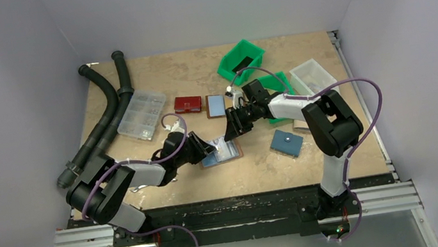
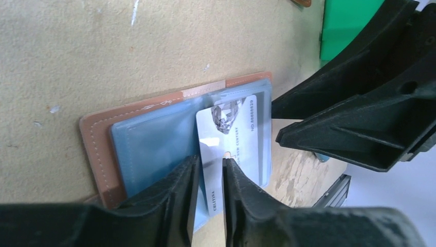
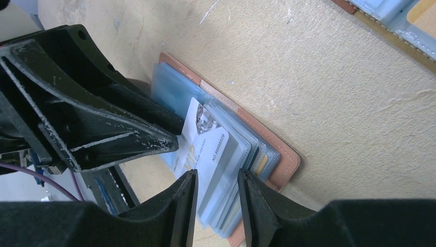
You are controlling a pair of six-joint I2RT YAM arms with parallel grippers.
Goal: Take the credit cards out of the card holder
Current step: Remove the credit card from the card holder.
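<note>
Credit card (image 2: 231, 131) half out of clear sleeve in open card holder (image 2: 95, 149). Likely light, stiff, slick: pinch exposed end across faces. Left gripper (image 2: 211, 172) narrowly parted over card, no grip seen. Right gripper (image 3: 216, 182) part-open above card holder sleeves, empty.

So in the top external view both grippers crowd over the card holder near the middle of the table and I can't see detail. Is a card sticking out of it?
Observer: Yes. The left wrist view shows a white card partway out of a clear blue sleeve of the brown card holder.
Operator: Is it pinched?
Observer: No pinch shows. The left gripper has its fingers slightly apart, with the card's printed face visible in the gap.
Operator: And the other arm?
Observer: The right gripper is also parted. In its own view a fanned stack of clear sleeves shows between its fingers.
</note>
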